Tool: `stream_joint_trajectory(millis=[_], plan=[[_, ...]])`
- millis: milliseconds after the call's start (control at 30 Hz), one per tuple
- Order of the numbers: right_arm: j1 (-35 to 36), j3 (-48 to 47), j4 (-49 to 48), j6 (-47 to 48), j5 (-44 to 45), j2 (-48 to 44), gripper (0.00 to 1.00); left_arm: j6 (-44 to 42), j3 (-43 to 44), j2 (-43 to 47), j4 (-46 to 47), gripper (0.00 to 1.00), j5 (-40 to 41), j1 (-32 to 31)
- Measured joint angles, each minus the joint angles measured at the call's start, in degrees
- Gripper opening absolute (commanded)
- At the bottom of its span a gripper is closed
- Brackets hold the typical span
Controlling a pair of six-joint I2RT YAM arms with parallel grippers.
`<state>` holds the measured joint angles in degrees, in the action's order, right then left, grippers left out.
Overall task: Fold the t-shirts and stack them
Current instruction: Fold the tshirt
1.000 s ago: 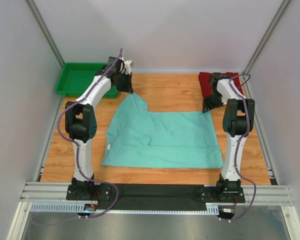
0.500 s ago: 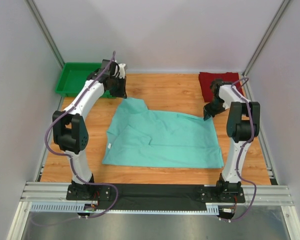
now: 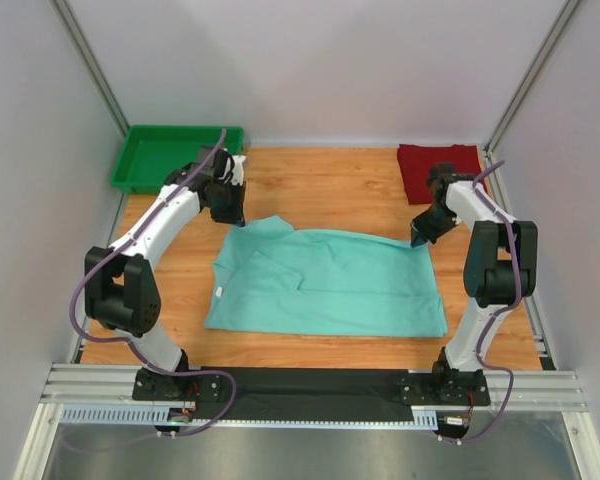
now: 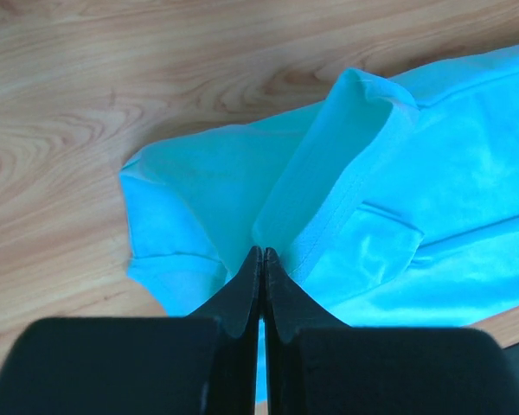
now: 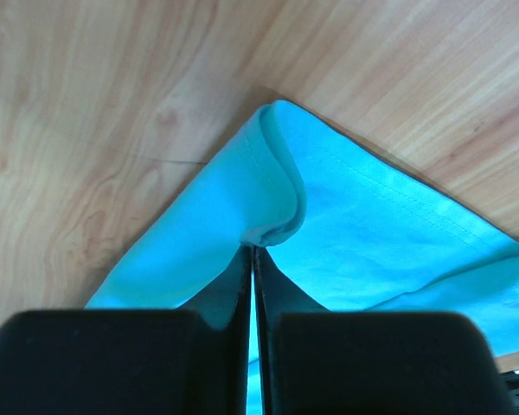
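1. The mint t-shirt [image 3: 330, 285] is spread on the wooden table [image 3: 330, 185]; the dark red t-shirt [image 3: 435, 165] is lying at the table's far right corner.
2. The left gripper [image 4: 261, 252] is closed tight on a pinch of the mint t-shirt's far left edge, the right gripper [image 5: 252, 251] on its far right corner.
3. Little cloth is held, so a corner may be pulled free by uneven arm motion, and a crooked fold left.

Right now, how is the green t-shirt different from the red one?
The green t-shirt lies spread over the middle; the red t-shirt is a smaller patch in the far right corner. The left fingers and right fingers pinch the green t-shirt's far corners; nothing touches the red t-shirt. Both lie on the wooden table.
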<state>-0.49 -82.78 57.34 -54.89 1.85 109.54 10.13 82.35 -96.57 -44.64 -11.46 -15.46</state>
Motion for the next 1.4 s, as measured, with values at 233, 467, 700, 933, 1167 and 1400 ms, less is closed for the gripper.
stream_joint_trajectory(millis=[233,467,700,933,1167,1400], plan=[[0.0,6.2,-0.3,2.6,0.1,-4.2,0.00,1.6,-7.1,7.3,-0.7,0.00,0.0,0.0],[0.0,10.1,-1.6,4.6,0.4,-6.5,0.01,4.1,-15.2,11.6,-1.0,0.00,-0.1,-0.2],[0.0,16.3,-2.1,5.2,0.0,-8.7,0.00,5.7,-18.7,13.3,-1.6,0.00,0.1,-0.2],[0.0,18.7,-2.6,5.3,-0.2,-11.3,0.00,6.3,-19.4,15.1,-2.8,0.00,1.1,-0.2],[0.0,20.0,-2.8,6.1,0.5,-14.1,0.00,7.3,-21.3,17.5,-3.4,0.00,1.3,-0.3],[0.0,22.2,-2.8,6.5,0.7,-14.2,0.00,9.0,-27.1,19.3,-4.2,0.00,0.8,-0.3]])
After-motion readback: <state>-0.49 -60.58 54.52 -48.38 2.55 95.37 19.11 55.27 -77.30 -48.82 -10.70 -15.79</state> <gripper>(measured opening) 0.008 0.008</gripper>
